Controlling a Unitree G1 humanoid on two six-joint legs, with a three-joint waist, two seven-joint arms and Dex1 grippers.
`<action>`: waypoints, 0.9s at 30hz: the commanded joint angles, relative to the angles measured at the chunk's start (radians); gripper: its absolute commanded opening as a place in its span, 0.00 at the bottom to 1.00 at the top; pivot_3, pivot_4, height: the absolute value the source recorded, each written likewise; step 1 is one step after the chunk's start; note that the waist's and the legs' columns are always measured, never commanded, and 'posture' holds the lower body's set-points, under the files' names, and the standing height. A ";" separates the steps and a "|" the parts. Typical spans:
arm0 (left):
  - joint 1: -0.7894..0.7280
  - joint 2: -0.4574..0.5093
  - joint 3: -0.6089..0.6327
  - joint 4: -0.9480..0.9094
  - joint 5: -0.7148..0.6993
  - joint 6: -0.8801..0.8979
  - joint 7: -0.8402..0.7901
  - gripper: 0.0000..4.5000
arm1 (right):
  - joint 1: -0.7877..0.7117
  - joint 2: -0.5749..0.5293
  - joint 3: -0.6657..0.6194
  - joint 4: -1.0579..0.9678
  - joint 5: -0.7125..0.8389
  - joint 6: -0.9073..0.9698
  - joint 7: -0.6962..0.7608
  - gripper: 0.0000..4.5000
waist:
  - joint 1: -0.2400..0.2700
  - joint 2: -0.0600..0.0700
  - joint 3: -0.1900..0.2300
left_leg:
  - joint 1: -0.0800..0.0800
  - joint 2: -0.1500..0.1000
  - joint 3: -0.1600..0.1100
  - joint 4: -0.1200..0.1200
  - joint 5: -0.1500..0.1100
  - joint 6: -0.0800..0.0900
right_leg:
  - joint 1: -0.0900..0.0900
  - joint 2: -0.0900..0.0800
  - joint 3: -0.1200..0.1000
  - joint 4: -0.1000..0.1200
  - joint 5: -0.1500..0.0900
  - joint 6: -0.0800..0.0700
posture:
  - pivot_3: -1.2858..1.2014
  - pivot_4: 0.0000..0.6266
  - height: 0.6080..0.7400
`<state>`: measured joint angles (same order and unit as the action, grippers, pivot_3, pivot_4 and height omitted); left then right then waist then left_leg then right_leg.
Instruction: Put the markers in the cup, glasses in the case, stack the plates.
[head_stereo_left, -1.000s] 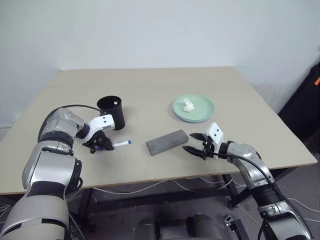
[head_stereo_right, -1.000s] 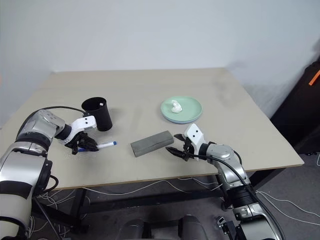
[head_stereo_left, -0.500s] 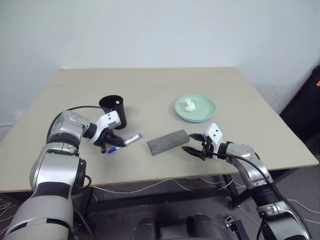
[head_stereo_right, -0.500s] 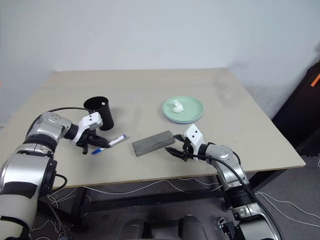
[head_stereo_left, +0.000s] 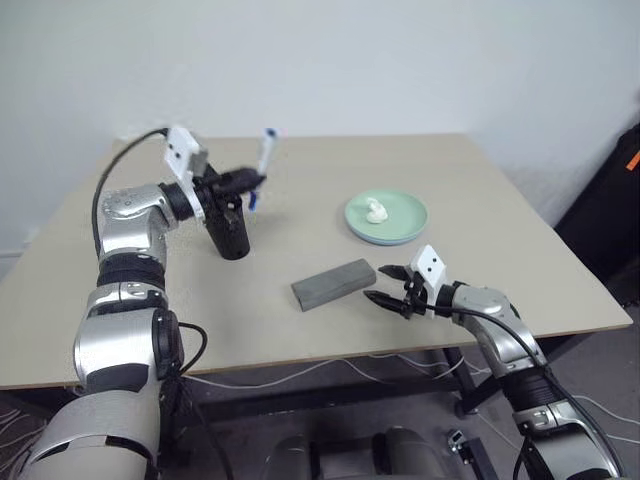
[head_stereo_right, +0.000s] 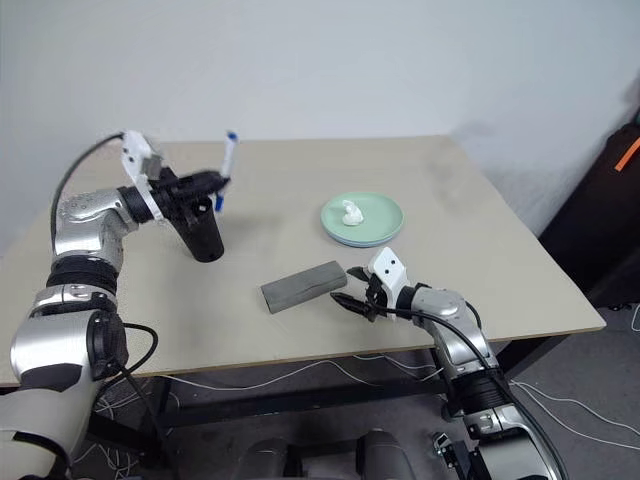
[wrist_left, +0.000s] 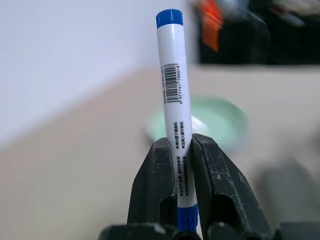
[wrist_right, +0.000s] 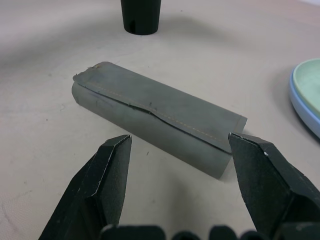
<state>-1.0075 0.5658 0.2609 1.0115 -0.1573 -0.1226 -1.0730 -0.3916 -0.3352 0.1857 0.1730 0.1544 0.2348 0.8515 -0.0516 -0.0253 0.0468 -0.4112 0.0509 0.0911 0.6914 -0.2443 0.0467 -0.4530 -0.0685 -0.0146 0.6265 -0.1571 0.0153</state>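
The left gripper (head_stereo_left: 247, 181) is raised above the table (head_stereo_left: 330, 330), its two black fingers (wrist_left: 155, 185) clamped on a marker (wrist_left: 173, 100). The marker stands nearly upright between them — the white barrel with its barcode rises past the fingertips to a blue end at the top, and a second blue end sits low between the jaws, near their base. In the head views the gripper points level over the cup (head_stereo_left: 229, 232), which stands on the table just below the jaws, with the marker's lower end in the open just to the right of the cup, not in its opening.

The right gripper (head_stereo_left: 388, 285) hovers low over the table with its jaws spread wide and nothing between them. Straight ahead of the open fingers lies the case (wrist_right: 157, 116), closed, a stitched seam running along its lid. It lies slantwise across the gap — the right end falls near the right fingertip, the other end reaches past the left one, farther off — and it is just beyond the tips, apart from them.

Beyond the case on the right gripper's outer side sit the plates (head_stereo_left: 386, 217), the mint green one on top of the light blue one, whose rim shows beneath in the right wrist view. A small white object (head_stereo_left: 377, 211) rests on the green plate; what it is cannot be made out.
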 joint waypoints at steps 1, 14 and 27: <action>0.019 -0.003 0.044 -0.062 -0.015 -0.105 0.193 0.02 | -0.031 0.000 -0.014 -0.009 0.006 -0.022 -0.003 0.75 | 0.000 0.000 0.000 | 0.000 0.000 0.000 0.000 0.000 0.000 | 0.000 0.000 0.000 0.000 0.000 0.000 | 0.52 0.00 1.00; 0.142 -0.050 0.021 0.014 0.033 -0.314 0.531 0.02 | -0.061 0.022 -0.006 0.031 0.003 -0.044 0.002 0.75 | 0.005 0.000 0.000 | 0.001 0.000 0.001 0.000 -0.001 -0.003 | 0.002 -0.001 -0.001 -0.002 0.003 0.001 | 0.52 0.00 1.00; 0.131 -0.077 0.016 0.116 0.014 -0.346 0.531 0.39 | -0.049 0.023 -0.007 0.016 0.007 -0.045 0.004 0.75 | 0.005 0.000 0.000 | 0.001 0.000 0.002 0.000 -0.001 -0.003 | 0.002 -0.001 -0.001 -0.003 0.004 0.001 | 0.52 0.00 1.00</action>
<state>-0.8370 0.4845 0.2743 1.1412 -0.1327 -0.4455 -0.5405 -0.4224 -0.3084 0.1905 0.2203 0.1535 0.2094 0.8537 -0.0470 -0.0252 0.0466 -0.4104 0.0508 0.0926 0.6914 -0.2456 0.0434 -0.4512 -0.0691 -0.0159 0.6238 -0.1533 0.0160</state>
